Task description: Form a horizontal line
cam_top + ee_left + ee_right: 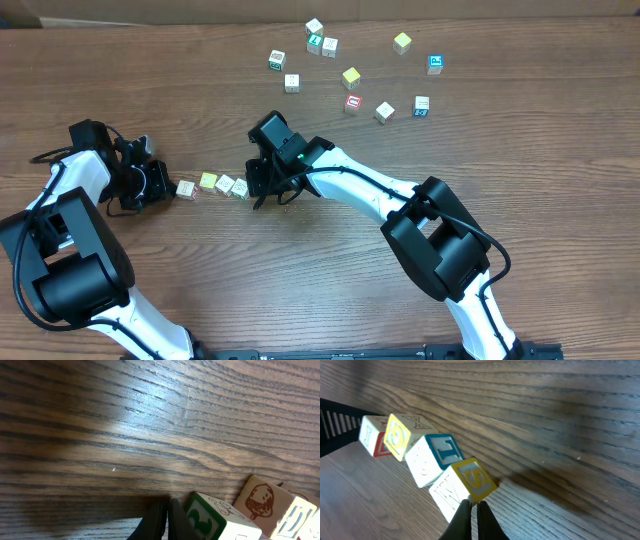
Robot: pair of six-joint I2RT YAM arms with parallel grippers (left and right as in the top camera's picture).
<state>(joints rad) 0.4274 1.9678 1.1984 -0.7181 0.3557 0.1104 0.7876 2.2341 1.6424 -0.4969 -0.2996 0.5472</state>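
Four small wooden cubes lie in a short row on the table: a pale one [185, 188], a yellow-faced one [208, 181], and two pale ones [225, 184] [240, 188]. My left gripper [166, 186] is shut and empty at the row's left end. In the left wrist view its tips [165, 519] sit beside the green "3" cube [216, 521], with an acorn cube [260, 500] behind. My right gripper [262, 191] is shut and empty at the row's right end. In the right wrist view its tips [474, 509] touch the nearest cube, marked "S" [465, 485]; a "T" cube [432, 457] follows.
Several loose cubes are scattered at the back of the table, among them a red-marked one [353, 102], a blue-marked one [435, 64], a yellow one [351, 77] and a cluster [321, 42]. A cardboard edge runs along the far side.
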